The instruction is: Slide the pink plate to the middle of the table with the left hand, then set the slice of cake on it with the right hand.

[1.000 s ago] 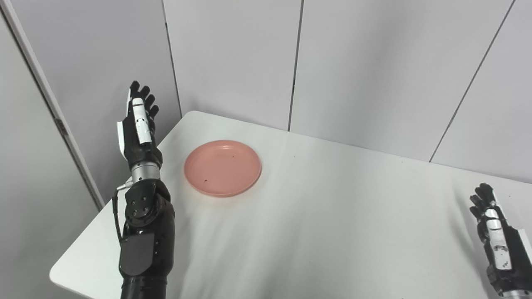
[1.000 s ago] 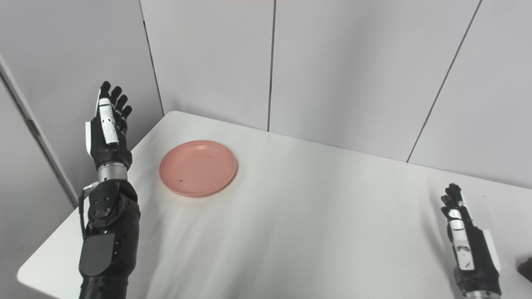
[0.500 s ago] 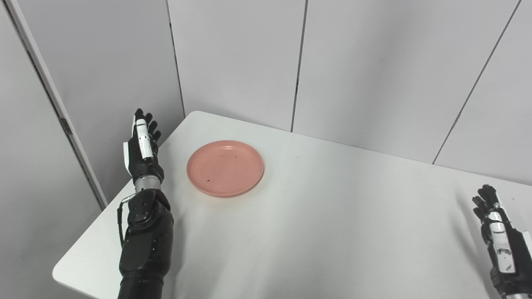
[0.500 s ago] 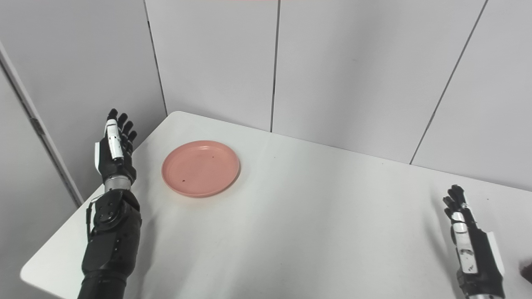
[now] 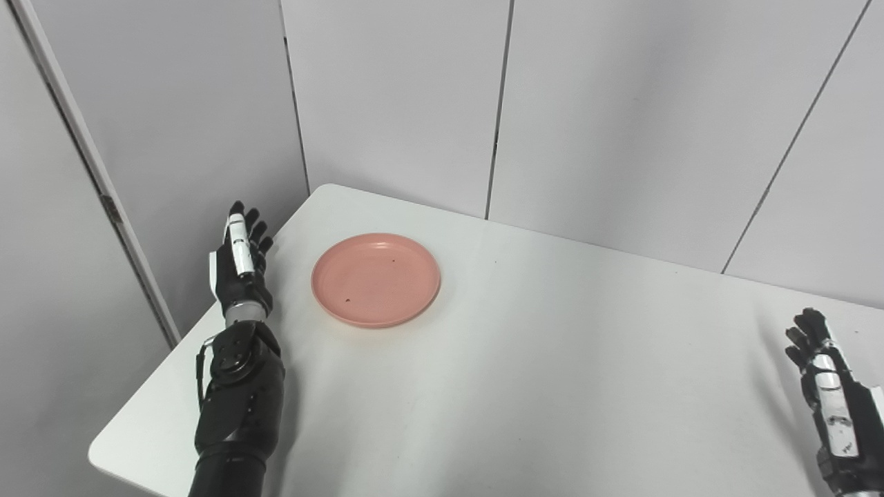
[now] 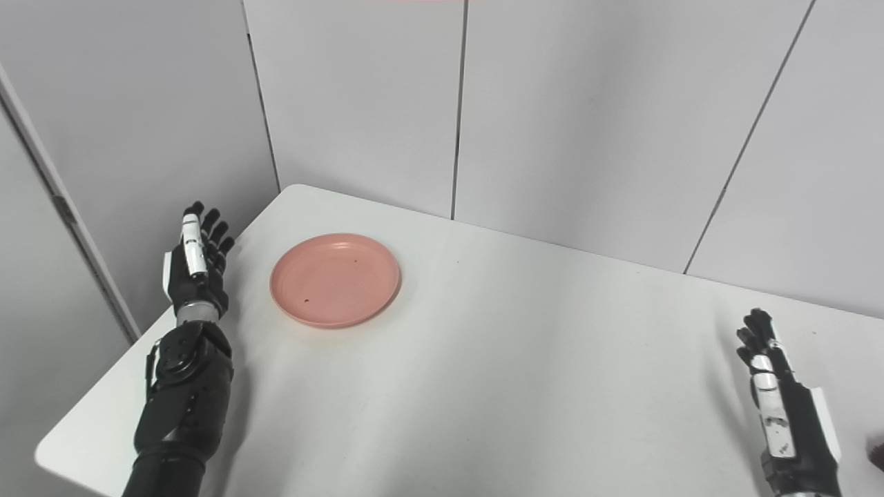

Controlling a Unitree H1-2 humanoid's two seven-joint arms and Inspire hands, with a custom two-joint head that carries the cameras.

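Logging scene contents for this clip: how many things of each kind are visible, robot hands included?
Pink plate: 1
Robot hand: 2, left and right
White table: 1
Dark thing at the right eye view's right edge, too cut off to identify: 1
Total: 5

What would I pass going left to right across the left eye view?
Left robot hand → pink plate on the white table → right robot hand, both hands open and touching nothing.

Both head cameras look down and forward across the white table point(image 5: 552, 386), side by side, sharing nearly everything between the left hand point(image 5: 238, 266) and right hand point(image 6: 784, 411).
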